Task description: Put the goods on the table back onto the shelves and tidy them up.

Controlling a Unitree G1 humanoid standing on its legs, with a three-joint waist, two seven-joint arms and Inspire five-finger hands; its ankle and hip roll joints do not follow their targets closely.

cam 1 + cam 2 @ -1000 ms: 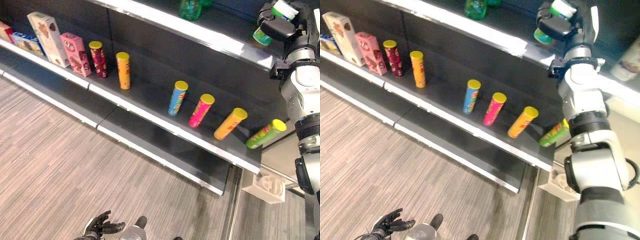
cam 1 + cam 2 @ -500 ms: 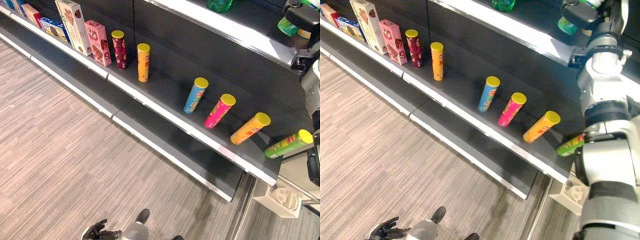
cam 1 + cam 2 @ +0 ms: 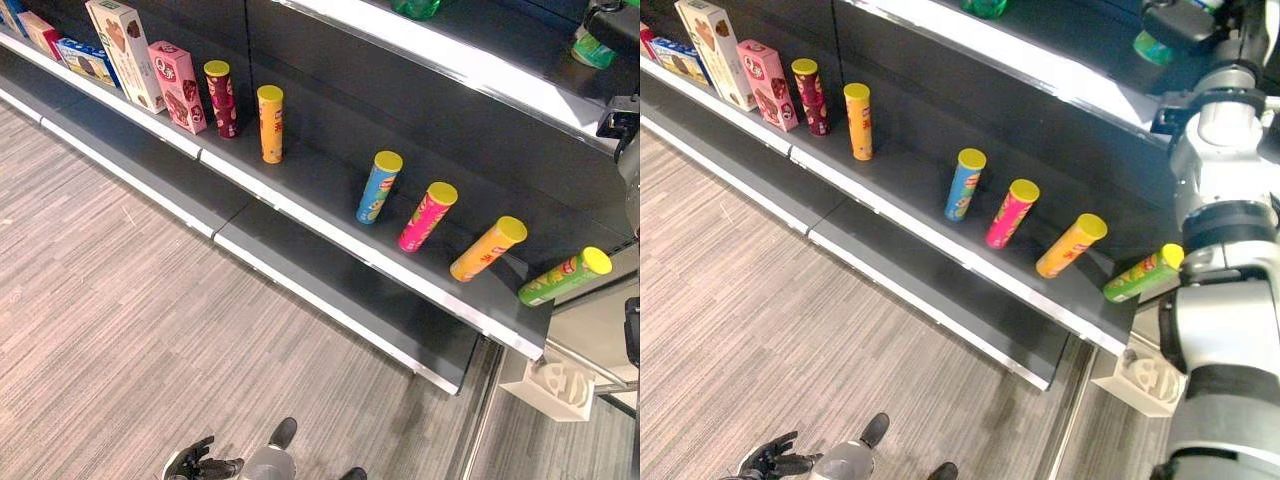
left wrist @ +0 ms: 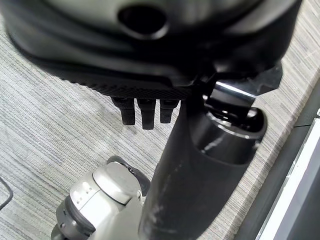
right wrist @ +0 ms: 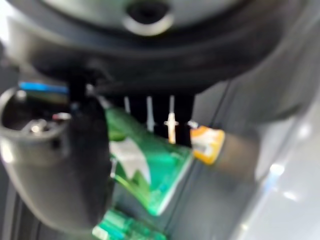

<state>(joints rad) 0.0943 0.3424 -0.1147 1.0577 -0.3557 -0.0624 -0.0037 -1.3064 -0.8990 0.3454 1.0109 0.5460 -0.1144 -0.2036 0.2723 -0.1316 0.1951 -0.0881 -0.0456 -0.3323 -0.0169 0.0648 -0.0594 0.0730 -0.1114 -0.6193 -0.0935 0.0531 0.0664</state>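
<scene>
Right wrist view — right robot hand (image 5: pixel 75 165) clasping green bottle (image 5: pixel 150 175), orange-capped item (image 5: pixel 207 144) just behind; left robot hand (image 3: pixel 195 462) slack.

You see a matte black metal shelf (image 3: pixel 330 185) with a pale silver front edge. On it stand yellow-lidded tubes: maroon (image 3: pixel 220 98), orange (image 3: pixel 270 123), blue (image 3: pixel 379 187), pink (image 3: pixel 427 216), another orange (image 3: pixel 488 249) and green (image 3: pixel 564 277). Beside them are a pink carton (image 3: pixel 177 86) and a cream carton (image 3: pixel 125 39). The floor (image 3: pixel 120 310) is grey, finely streaked.
</scene>
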